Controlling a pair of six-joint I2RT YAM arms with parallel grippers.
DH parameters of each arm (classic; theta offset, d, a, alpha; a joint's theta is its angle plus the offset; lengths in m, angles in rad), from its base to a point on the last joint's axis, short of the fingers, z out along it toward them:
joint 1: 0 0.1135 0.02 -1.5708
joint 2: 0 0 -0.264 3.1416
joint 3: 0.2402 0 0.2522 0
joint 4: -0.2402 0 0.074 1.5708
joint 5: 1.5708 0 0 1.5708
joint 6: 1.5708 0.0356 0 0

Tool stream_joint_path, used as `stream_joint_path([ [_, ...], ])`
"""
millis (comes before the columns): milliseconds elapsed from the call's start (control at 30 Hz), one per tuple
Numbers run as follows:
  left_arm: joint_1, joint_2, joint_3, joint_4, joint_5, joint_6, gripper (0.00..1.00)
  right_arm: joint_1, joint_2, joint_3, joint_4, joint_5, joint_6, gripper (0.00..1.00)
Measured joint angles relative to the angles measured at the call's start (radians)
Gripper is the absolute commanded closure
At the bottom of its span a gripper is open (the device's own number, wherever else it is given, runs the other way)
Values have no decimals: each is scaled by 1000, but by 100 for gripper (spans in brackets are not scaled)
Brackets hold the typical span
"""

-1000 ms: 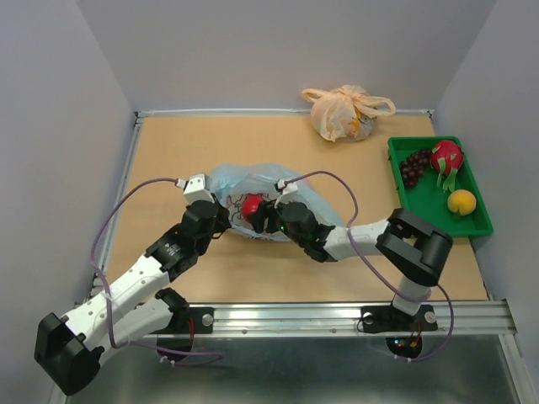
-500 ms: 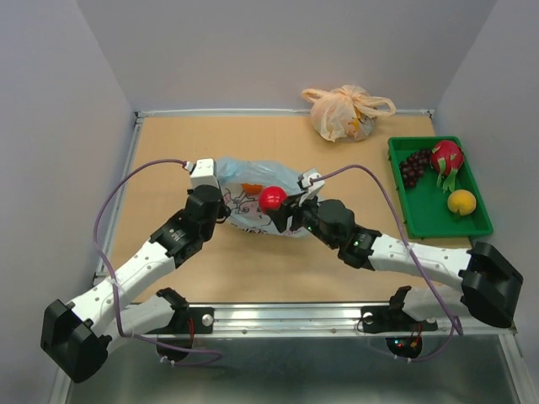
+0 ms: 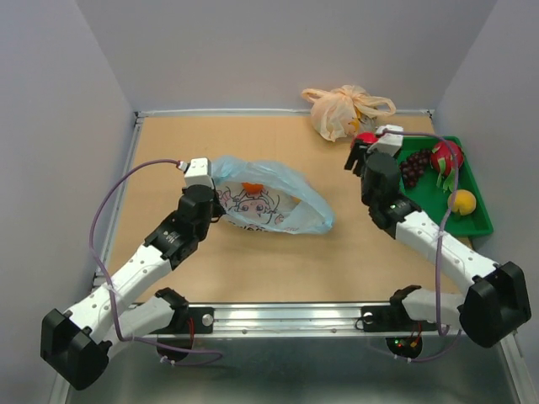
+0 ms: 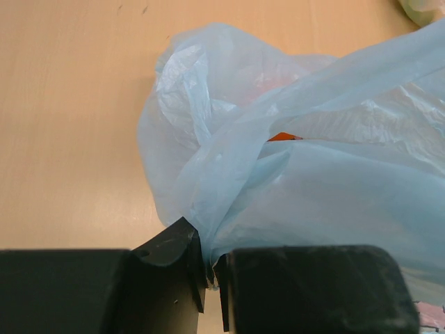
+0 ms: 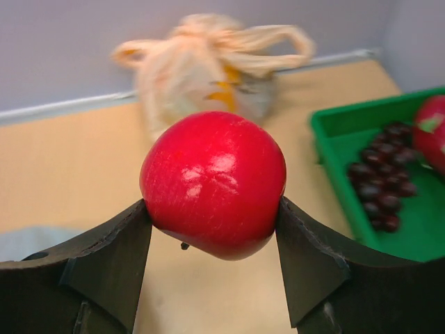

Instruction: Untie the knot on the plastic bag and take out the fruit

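The light blue plastic bag [image 3: 269, 200] gapes open mid-table, cartoon face up. No tied knot shows on it. My left gripper [image 3: 212, 195] is shut on a bunched edge of the bag [image 4: 313, 174] at its left end, and its jaws [image 4: 212, 268] pinch the thin plastic. Something orange [image 4: 281, 137] shows through the bag. My right gripper [image 3: 364, 145] is shut on a round red fruit [image 5: 214, 182] and holds it above the table, just left of the green tray [image 3: 482, 225]. Grapes [image 3: 413, 167], a dragon fruit [image 3: 446, 157] and a yellow-peach fruit [image 3: 461, 202] lie in the tray.
A tied peach-orange bag [image 3: 341, 111] sits at the back wall, behind my right gripper; it also shows in the right wrist view [image 5: 208, 62]. The tray's near-left corner [image 5: 327, 129] and the grapes [image 5: 382, 184] are to the right of the held fruit. Walls enclose the table.
My right gripper has carried the red fruit from the bag's mouth to the right and back, next to the green tray. The bag stays open. My left gripper still holds its edge.
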Motion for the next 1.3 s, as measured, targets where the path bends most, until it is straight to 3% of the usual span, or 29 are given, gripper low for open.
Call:
stream_joint_path([
  [233,27,-14,0,0,35,3,81,-395,3,-3,-35,45,93,99],
  [333,39,-30,0,0,53,3,81,-552,33,-18,-31,12,161,92],
  [467,51,-37,0,0,69,4,81,-684,131,-35,-48,-17,257,47],
  [500,52,-37,0,0,74,4,81,-700,158,-35,-53,-30,283,28],
  [567,58,-37,0,0,82,5,81,-714,203,-35,-65,-39,317,10],
  [633,62,-37,0,0,86,5,81,-720,241,-35,-85,-40,355,0],
  [833,66,-36,0,1,101,6,81,-720,228,-36,-127,-45,381,0],
  [1033,72,-26,0,13,145,15,81,-709,42,-64,-141,-222,362,0],
  [1133,72,-20,-10,27,181,13,81,-642,-40,-64,-136,-365,324,0],
  [1300,61,6,-31,33,230,-35,81,-391,-64,-63,-134,-597,229,1],
])
